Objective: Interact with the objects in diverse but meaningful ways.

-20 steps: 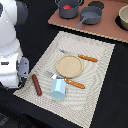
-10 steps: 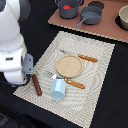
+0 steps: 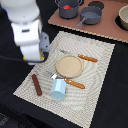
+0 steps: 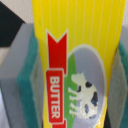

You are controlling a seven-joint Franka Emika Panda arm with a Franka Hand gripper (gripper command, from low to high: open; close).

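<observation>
In the wrist view the yellow packet (image 4: 85,35), with a red label reading BUTTER and a cow picture, fills the frame. My gripper (image 4: 75,65) is shut on it, a teal pad (image 4: 27,85) pressed against each side. In the exterior view my white arm (image 3: 30,35) hangs over the mat's edge at the exterior view's left, and the yellow packet shows under it. The brown sausage (image 3: 36,84) and light blue cup (image 3: 58,88) lie on the mat. The grey pot (image 3: 67,9) holds the red tomato (image 3: 66,6).
A beige placemat (image 3: 95,75) carries a round tan plate (image 3: 68,65) and two orange-handled utensils (image 3: 87,58) (image 3: 74,83). On the brown board (image 3: 107,31) at the back stand a grey pan (image 3: 90,15), a dark lid (image 3: 96,4) and a bowl (image 3: 123,17).
My arm has shifted toward the exterior view's right, closer to the mat's edge. The things on the mat have not moved.
</observation>
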